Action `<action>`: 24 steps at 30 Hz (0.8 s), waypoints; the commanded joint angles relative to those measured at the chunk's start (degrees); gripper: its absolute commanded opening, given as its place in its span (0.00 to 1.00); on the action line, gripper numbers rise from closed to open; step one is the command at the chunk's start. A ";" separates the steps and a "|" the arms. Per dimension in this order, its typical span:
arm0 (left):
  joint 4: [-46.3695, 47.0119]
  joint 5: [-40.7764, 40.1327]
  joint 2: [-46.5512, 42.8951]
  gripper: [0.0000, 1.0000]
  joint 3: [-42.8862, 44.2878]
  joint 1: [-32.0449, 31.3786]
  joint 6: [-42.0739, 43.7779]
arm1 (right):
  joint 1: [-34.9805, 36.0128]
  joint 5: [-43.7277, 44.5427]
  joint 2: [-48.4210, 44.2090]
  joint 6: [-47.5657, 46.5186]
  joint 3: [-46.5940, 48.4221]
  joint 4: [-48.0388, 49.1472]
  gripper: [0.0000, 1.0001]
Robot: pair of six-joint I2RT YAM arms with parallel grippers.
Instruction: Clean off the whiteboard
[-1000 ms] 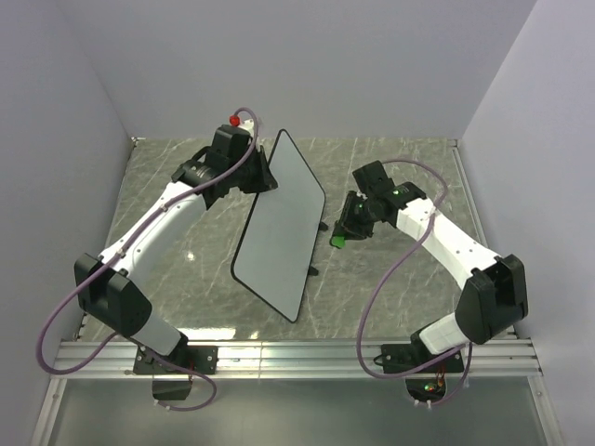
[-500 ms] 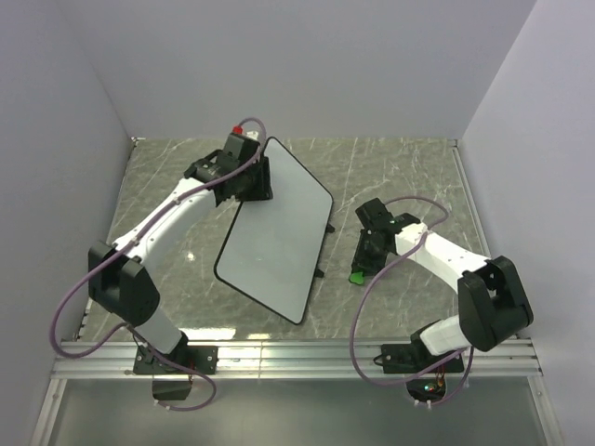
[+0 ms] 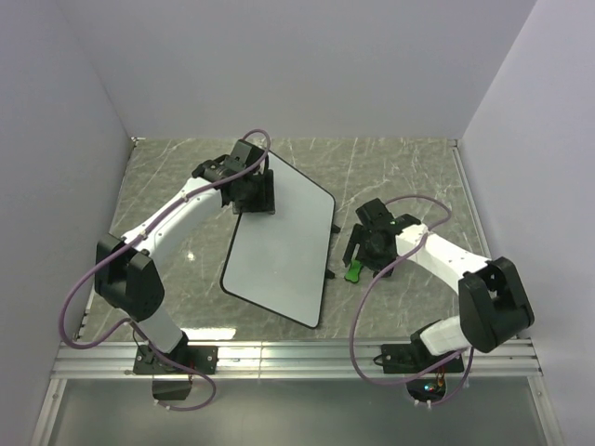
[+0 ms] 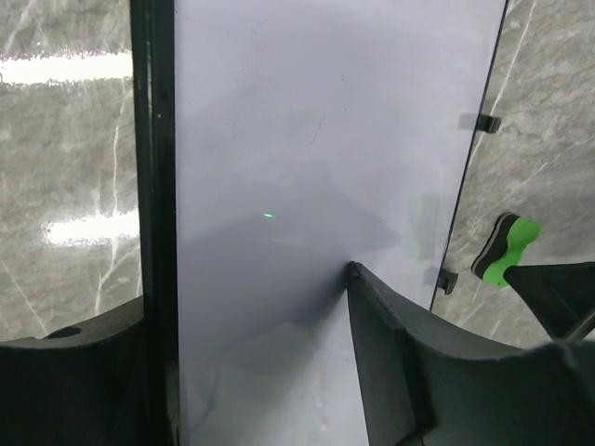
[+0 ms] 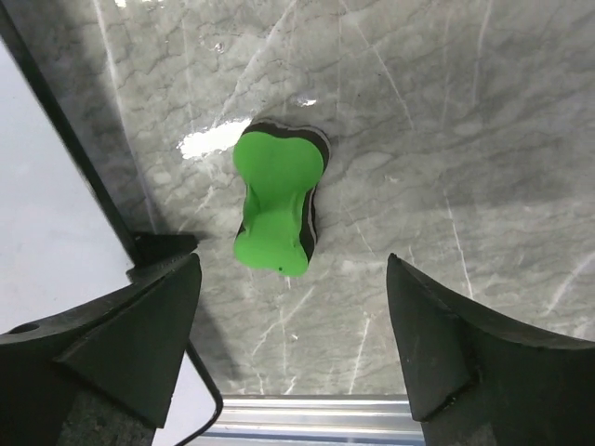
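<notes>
The whiteboard [image 3: 279, 246] sits in the middle of the grey marbled table [image 3: 409, 167], between the two arms, its long side running away from the bases and its face plain white. The left claw [image 3: 256, 190] is open around the board's far short edge, one finger [image 4: 400, 372] over the white face and the other behind the black frame. Whether the board's near end touches the table I cannot tell. Just right of the board, a green eraser [image 5: 277, 209] lies flat on the table. The right claw [image 3: 367, 253] hangs over it, spread wide, a finger on either side and neither touching it.
</notes>
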 commanded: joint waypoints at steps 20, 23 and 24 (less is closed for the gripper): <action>-10.35 -0.46 -1.51 0.70 7.93 -0.31 -0.61 | -0.25 4.70 -9.75 -1.02 14.86 -11.07 0.92; -10.17 -1.25 -1.95 0.70 7.85 0.40 -0.53 | -0.33 4.96 -10.10 -1.38 14.95 -11.43 0.92; -10.26 -1.86 -2.04 0.70 7.85 0.49 -0.61 | -0.42 5.05 -10.36 -1.64 14.95 -11.51 0.92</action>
